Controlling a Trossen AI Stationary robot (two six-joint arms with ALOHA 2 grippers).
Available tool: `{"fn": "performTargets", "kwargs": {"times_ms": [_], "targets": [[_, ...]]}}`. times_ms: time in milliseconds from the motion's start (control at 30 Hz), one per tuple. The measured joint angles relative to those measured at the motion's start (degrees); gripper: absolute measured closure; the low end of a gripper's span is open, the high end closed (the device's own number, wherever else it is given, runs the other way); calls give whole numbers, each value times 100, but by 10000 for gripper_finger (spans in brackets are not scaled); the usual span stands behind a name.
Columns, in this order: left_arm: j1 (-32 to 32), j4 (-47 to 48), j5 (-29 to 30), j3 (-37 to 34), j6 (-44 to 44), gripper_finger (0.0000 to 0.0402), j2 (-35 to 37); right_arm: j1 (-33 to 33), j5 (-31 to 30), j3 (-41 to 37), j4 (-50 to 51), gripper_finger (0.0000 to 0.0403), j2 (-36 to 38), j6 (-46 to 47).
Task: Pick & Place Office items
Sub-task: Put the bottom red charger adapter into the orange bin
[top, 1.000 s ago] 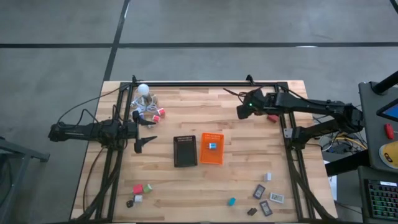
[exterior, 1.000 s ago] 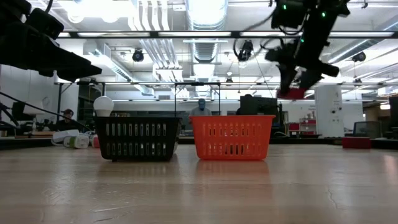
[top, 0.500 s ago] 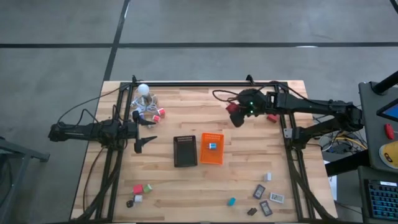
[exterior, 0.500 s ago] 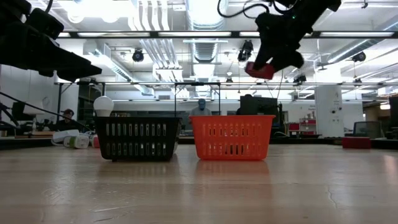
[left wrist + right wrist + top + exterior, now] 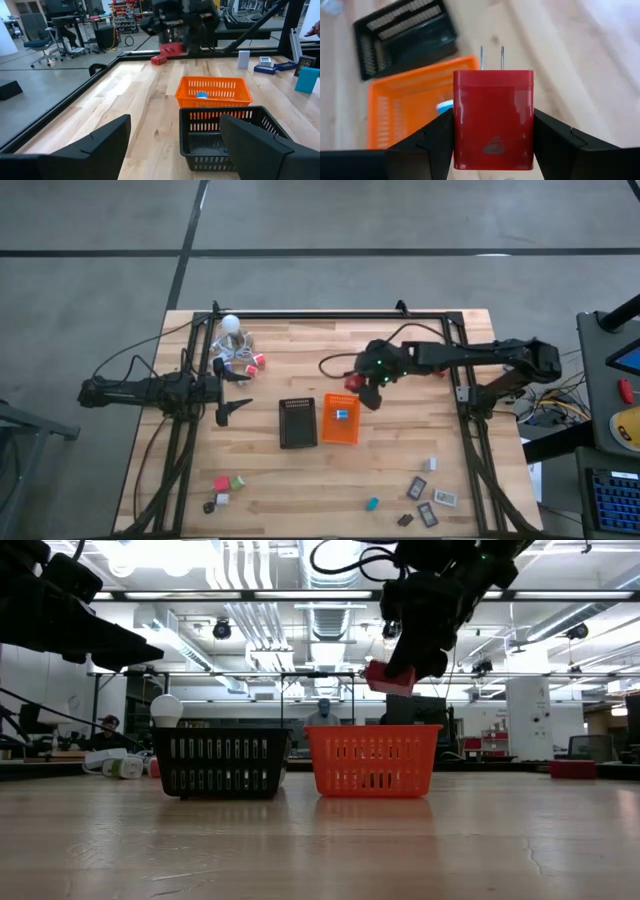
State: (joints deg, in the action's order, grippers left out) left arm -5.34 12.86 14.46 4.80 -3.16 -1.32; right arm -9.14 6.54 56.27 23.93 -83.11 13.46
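- The right gripper (image 5: 358,383) hung above the table, just beside the far edge of the orange tray (image 5: 341,419), its 2 fingers (image 5: 427,145) partly closed on a red plug block (image 5: 493,119) with 2 metal prongs pointing forward.
- In the low view, that red plug block (image 5: 390,678) was in the air, above the orange tray's (image 5: 374,760) rim and clear of it.
- A small blue item (image 5: 342,415) lay inside the orange tray; the black tray (image 5: 297,423) stood just beside it.
- The left gripper (image 5: 232,393) waited at the table's left side, fingers spread wide, holding nothing.
- More small items (image 5: 426,498) lay scattered near the table's front edge.
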Motion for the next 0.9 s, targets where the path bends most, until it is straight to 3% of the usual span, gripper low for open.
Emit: {"fn": "performTargets", "kwargs": {"times_ms": [533,900], "targets": [[-1,0,-1,0,-2,92,-2,912,121,735,331,186,-958,-60],[0,0,0,0,0,92,0,1267,114,920,283,186,-1609,371]]}}
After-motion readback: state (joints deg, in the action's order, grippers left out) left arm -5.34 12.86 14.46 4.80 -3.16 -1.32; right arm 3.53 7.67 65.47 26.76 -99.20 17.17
